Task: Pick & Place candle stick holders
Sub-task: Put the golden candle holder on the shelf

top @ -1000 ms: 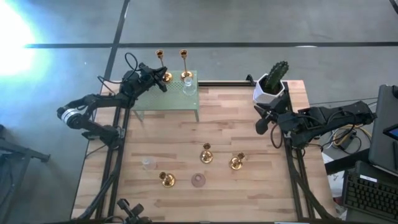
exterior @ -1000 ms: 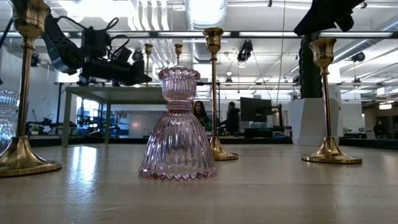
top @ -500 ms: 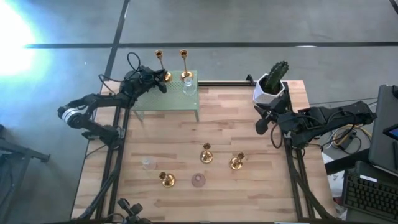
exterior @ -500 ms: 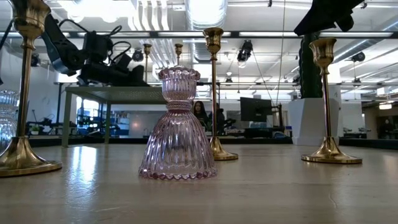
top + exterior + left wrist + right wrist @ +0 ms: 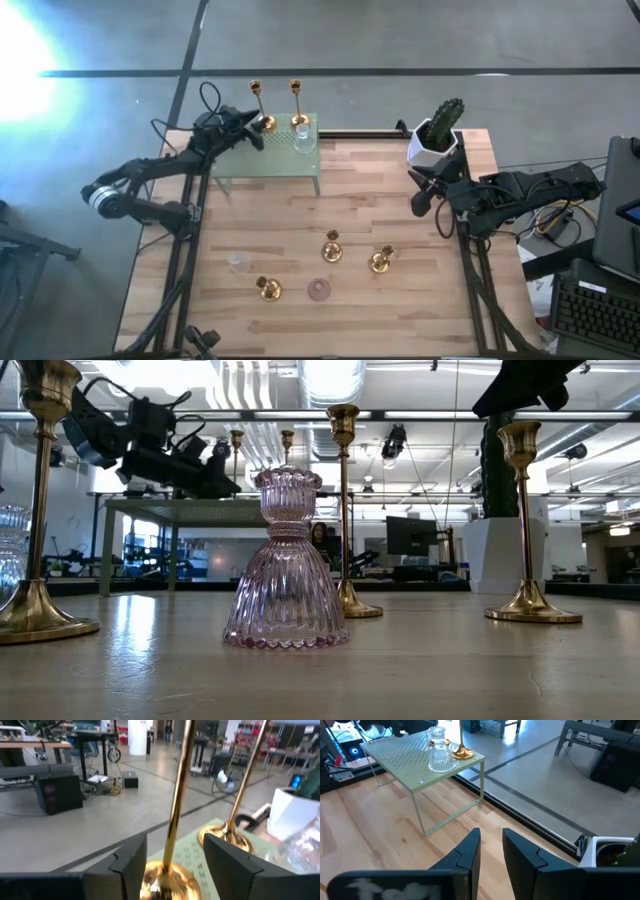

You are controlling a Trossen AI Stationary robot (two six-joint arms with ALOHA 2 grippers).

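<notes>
Two tall gold candle stick holders point(image 5: 265, 120) point(image 5: 299, 118) and a clear glass one point(image 5: 305, 141) stand on the green wire shelf point(image 5: 270, 160) at the table's far left. My left gripper point(image 5: 172, 850) is open and level at the shelf, one finger on either side of the left holder's round base point(image 5: 167, 879) and stem. Three gold holders point(image 5: 332, 248) point(image 5: 380, 261) point(image 5: 268, 289), a pink glass one point(image 5: 319, 290) and a clear one point(image 5: 238, 262) stand on the wooden table. My right gripper point(image 5: 425, 195) hovers at the right, open by a narrow gap, holding nothing.
A white pot with a green cactus point(image 5: 437, 135) stands at the far right corner, just beyond my right gripper. The shelf stands on thin legs point(image 5: 420, 822) over the tabletop. Bare wood lies between the shelf and the holders near the front edge.
The left arm's elbow has swung farther out beyond the table's left edge, and its gripper has tipped a little while staying at the left holder on the shelf. That holder stands upright where it was.
</notes>
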